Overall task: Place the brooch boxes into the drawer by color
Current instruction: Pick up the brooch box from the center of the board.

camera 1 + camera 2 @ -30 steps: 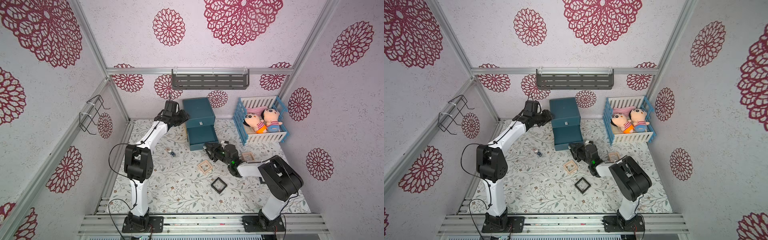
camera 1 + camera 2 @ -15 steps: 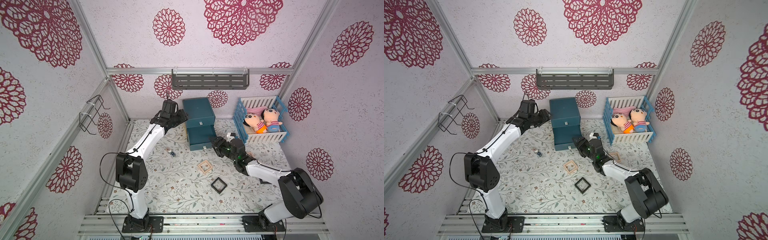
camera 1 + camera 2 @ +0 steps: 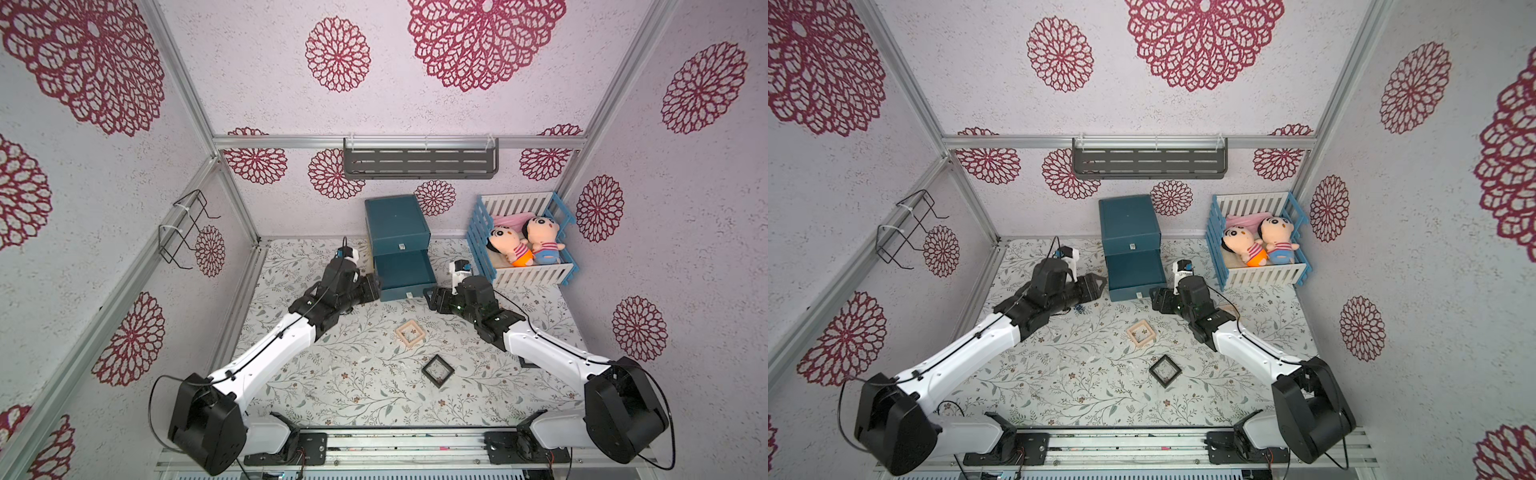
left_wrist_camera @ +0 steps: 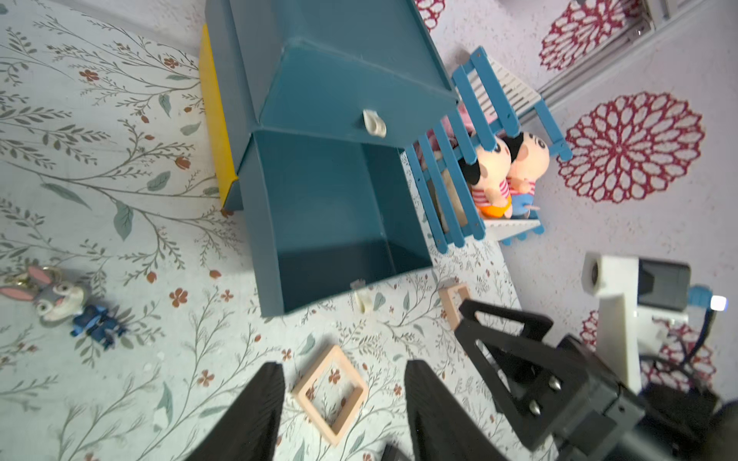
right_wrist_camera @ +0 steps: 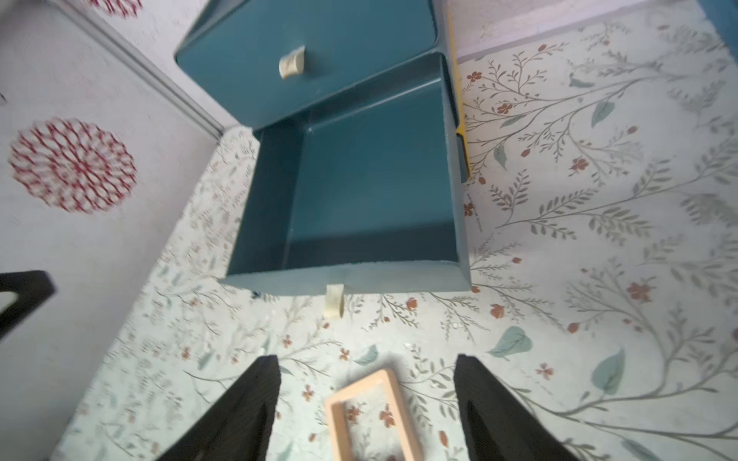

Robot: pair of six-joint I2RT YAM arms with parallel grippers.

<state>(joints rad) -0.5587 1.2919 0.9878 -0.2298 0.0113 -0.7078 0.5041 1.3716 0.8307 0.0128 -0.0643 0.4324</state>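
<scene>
The teal drawer chest [image 3: 397, 224] stands at the back with its lower drawer [image 3: 405, 272] pulled out and nothing inside it [image 5: 371, 179]. In front of it on the floor lie a pale pink brooch box [image 3: 410, 333] and a black one [image 3: 437, 370]. A second pink box [image 4: 453, 303] lies by the right arm. A yellow strip runs along the chest's sides. My left gripper [image 3: 372, 286] hangs open at the drawer's left front corner, holding nothing [image 4: 345, 369]. Off the drawer's right front corner my right gripper [image 3: 430, 297] stands open and holds nothing [image 5: 367, 359].
A blue-and-white crib [image 3: 523, 274] with two dolls stands at the back right. A small bunny figure [image 4: 60, 299] lies on the floor left of the drawer. A grey shelf [image 3: 419, 160] hangs on the back wall, and a wire rack [image 3: 187, 228] on the left wall.
My left gripper has come forward from beside the chest's top to the open drawer's left front corner. The right jaws have spread wider, and that arm's elbow has swung out to the right.
</scene>
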